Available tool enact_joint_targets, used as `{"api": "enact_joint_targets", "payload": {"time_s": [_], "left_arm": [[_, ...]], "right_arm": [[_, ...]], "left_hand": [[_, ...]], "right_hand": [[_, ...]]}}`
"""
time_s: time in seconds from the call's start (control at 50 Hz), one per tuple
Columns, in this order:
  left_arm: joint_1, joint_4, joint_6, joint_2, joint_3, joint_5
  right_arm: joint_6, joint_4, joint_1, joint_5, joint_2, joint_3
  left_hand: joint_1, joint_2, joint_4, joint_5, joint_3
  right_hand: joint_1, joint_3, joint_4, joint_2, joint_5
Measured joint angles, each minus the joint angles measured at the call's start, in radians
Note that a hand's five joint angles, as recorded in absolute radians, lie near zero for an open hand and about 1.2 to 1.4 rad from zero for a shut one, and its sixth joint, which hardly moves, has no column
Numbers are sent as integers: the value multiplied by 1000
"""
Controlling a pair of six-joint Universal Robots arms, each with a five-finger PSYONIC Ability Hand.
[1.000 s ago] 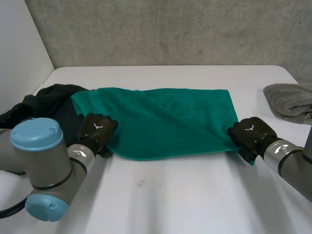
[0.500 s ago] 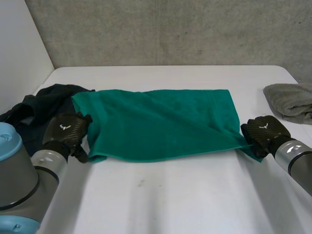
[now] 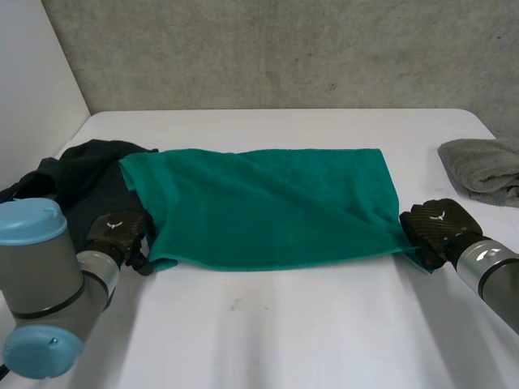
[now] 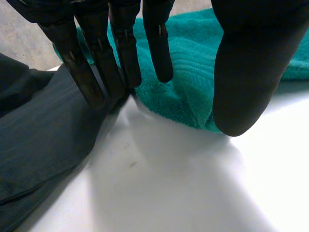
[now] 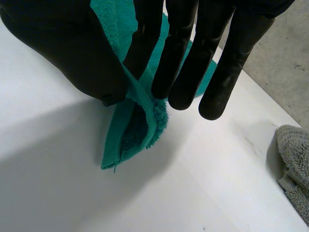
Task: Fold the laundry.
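Two things changed within the last second: the left robot hand [image 3: 117,231] slid off the green towel [image 3: 268,207] out to its near left corner, and the near edge now lies straighter on the counter [image 3: 284,324]. Its fingers are straight and grip nothing. The right robot hand [image 3: 434,223] pinches the near right corner between thumb and fingers. The spread towel seems ready for the first fold.
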Motion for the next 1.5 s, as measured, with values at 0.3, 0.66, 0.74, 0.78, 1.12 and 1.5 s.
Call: {"api": "enact_joint_targets", "payload": {"time_s": [0.3, 0.66, 0.74, 0.78, 1.12, 1.5], "left_arm": [[-10, -4, 1, -44, 72, -3], [-49, -289, 432, 315, 3, 0], [-104, -415, 648, 409, -57, -1], [-126, -459, 710, 438, -85, -1], [-182, -225, 780, 115, 64, -16], [-156, 67, 817, -374, 619, -49]], "right_arm": [[-4, 0, -3, -1, -4, 7], [-337, 507, -67, 1, -232, -88], [-512, 718, -140, -3, -314, -91], [-573, 780, -168, -6, -338, -82], [-516, 557, -126, 8, -166, -138], [-431, 117, 103, 194, 362, -641]], "left_hand": [[541, 596, 594, 558, 591], [541, 598, 596, 558, 592], [541, 599, 596, 558, 595], [541, 599, 596, 558, 595], [541, 599, 596, 566, 596], [541, 600, 600, 566, 596]], "right_hand": [[0, 0, 0, 0, 0], [0, 0, 0, 0, 0], [0, 0, 0, 0, 0], [0, 0, 0, 0, 0], [0, 0, 0, 0, 0], [1, 4, 1, 8, 1]]}}
